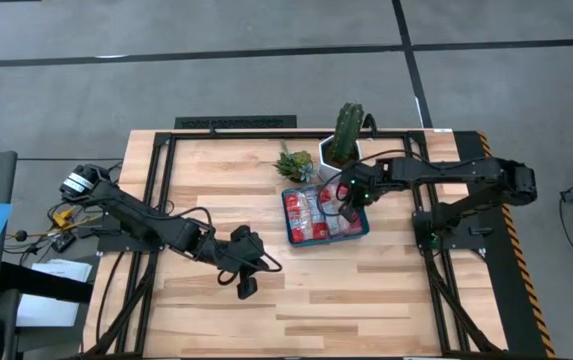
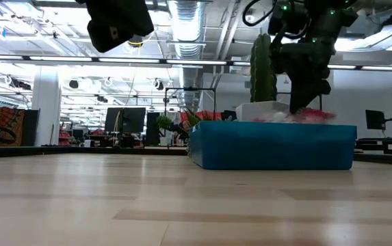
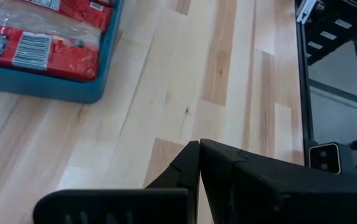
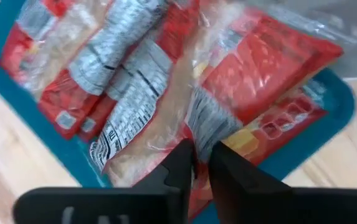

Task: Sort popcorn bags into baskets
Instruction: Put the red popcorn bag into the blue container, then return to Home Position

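Popcorn bags (image 4: 166, 93) lie heaped in the teal-blue tray (image 1: 358, 235), just beside the cactus pot (image 1: 338, 150); no bag is seen on the wood outside it. Directly above the tray hangs the right gripper (image 4: 195, 163), fingers almost together with a bag's plastic still between them — I judge it should open fully, then rise straight up, so the loose plastic does not catch. Well apart from the tray, the left gripper (image 3: 198, 163) waits over bare wood, fingers pressed together.

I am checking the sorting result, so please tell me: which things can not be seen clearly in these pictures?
- Number of popcorn bags in the blue tray: they overlap in the high view, and the right gripper covers some.
- Bags in the low view: the tray wall hides nearly all.
- Label text: blurred in the right wrist view.
- Tray in the left wrist view: cut off by the picture edge.
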Robot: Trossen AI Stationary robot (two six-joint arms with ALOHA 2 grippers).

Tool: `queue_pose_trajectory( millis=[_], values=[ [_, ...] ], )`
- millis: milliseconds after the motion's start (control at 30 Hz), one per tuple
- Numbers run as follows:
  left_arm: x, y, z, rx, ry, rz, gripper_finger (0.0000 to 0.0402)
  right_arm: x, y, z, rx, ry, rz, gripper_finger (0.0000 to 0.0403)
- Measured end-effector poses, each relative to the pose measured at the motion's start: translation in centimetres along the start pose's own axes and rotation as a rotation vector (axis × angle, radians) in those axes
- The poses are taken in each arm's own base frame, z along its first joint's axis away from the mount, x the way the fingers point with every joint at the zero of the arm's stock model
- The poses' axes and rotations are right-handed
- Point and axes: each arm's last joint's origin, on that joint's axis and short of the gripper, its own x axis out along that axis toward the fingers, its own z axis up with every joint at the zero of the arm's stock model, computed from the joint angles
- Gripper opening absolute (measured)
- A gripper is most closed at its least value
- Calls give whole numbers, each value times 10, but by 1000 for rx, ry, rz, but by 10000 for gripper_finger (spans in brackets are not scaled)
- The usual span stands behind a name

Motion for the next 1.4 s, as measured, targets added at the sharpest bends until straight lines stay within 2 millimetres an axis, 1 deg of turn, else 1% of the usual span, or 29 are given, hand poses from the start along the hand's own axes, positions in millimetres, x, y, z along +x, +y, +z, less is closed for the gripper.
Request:
queue_pose_trajectory(
  millis=[233, 367, 467, 600, 667, 767, 867, 933, 967, 1033, 1100, 1167, 1200, 1267, 1333, 1400],
  values=[
    [-1, 1, 1, 1, -17, 20, 0, 0, -1, -1, 26, 24, 18, 138],
    [-14, 1, 8, 18, -57, 4, 0, -13, -2, -3, 26, -20, 40, 170],
    [-31, 1, 17, 59, -116, -10, 0, -27, -5, -6, 43, -71, 27, 183],
    [-63, 2, 29, 99, -223, -31, 0, -52, -7, -12, 72, -183, 47, 187],
    [-79, 4, 34, 122, -260, -34, 0, -64, -3, -14, 77, -250, 101, 184],
    [-100, 10, 37, 155, -289, -36, 0, -83, 4, -21, 72, -320, 229, 176],
    [-121, 15, 40, 114, -320, -74, 0, -100, 9, -31, 4, -349, 339, 170],
    [-132, 17, 41, 146, -342, -89, 0, -109, 9, -38, 11, -361, 383, 167],
    [-137, 18, 41, 178, -354, -91, 0, -114, 12, -40, -23, -409, 403, 166],
    [-145, 20, 39, 227, -408, -107, 0, -122, 26, -44, -191, -575, 482, 164],
    [-150, 25, 34, 251, -492, -144, 0, -125, 37, -49, -307, -761, 553, 164],
    [-150, 33, 22, 242, -563, -197, 0, -118, 37, -56, -325, -852, 556, 165],
    [-148, 39, 13, 234, -587, -223, 0, -114, 34, -61, -308, -881, 550, 166],
    [-142, 53, -9, 197, -624, -273, 0, -99, 26, -70, -250, -896, 523, 168],
    [-137, 68, -30, 140, -660, -304, 0, -86, 20, -79, -212, -907, 554, 170],
    [-133, 83, -49, 82, -689, -317, 0, -79, 14, -85, -179, -945, 606, 171]
  ],
)
